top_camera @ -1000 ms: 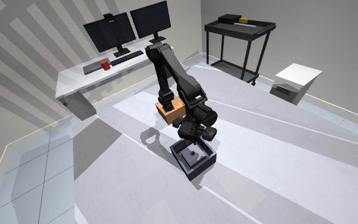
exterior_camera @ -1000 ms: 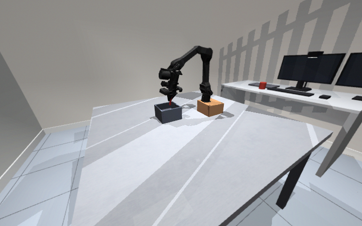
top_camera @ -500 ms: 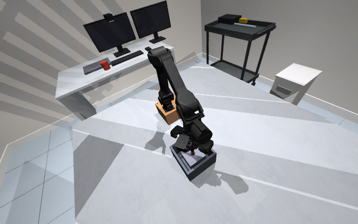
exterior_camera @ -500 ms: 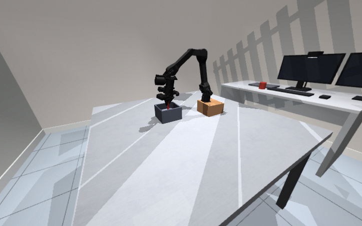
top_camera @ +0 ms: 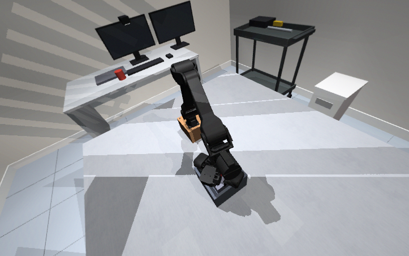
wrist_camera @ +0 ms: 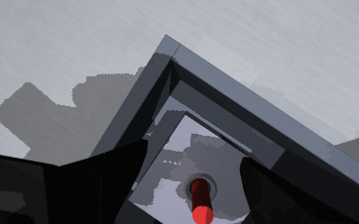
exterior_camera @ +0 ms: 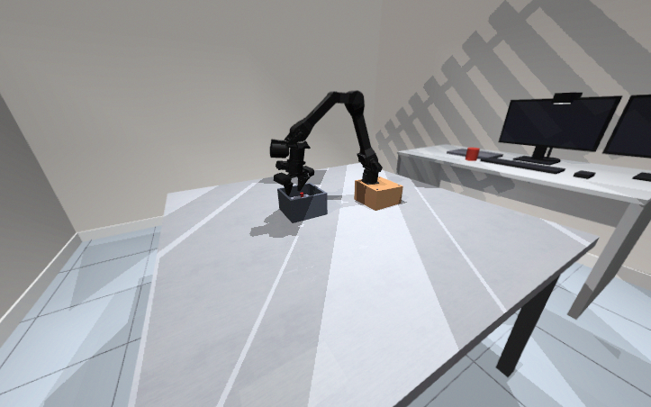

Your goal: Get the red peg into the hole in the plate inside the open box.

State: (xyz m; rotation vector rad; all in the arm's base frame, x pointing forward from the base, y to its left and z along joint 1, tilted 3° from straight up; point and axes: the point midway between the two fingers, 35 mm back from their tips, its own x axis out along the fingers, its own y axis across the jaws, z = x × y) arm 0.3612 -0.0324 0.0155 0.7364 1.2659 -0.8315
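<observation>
The red peg (exterior_camera: pixel 302 194) (wrist_camera: pixel 202 202) stands roughly upright with its lower end in the ringed hole of the pale plate (wrist_camera: pixel 179 136) (top_camera: pixel 219 187). Its bright red top sticks up above the plate; how deep it sits cannot be told. The plate lies at the bottom of the dark grey open box (top_camera: pixel 231 191) (exterior_camera: pixel 312 208) (wrist_camera: pixel 279 125). My gripper (exterior_camera: pixel 294 190) (wrist_camera: pixel 193 154) is open and reaches down into the box. Its black fingers stand apart on either side of the peg, with gaps to it in the wrist view. In the top view the arm hides most of the peg.
The box walls stand close around the fingers. The orange base block (top_camera: pixel 193 135) (exterior_camera: pixel 377 198) carries the arm behind the box. A desk with monitors and a red mug (top_camera: pixel 120 74) (exterior_camera: pixel 472 154), and a dark cart (top_camera: pixel 259 36), stand beyond the table.
</observation>
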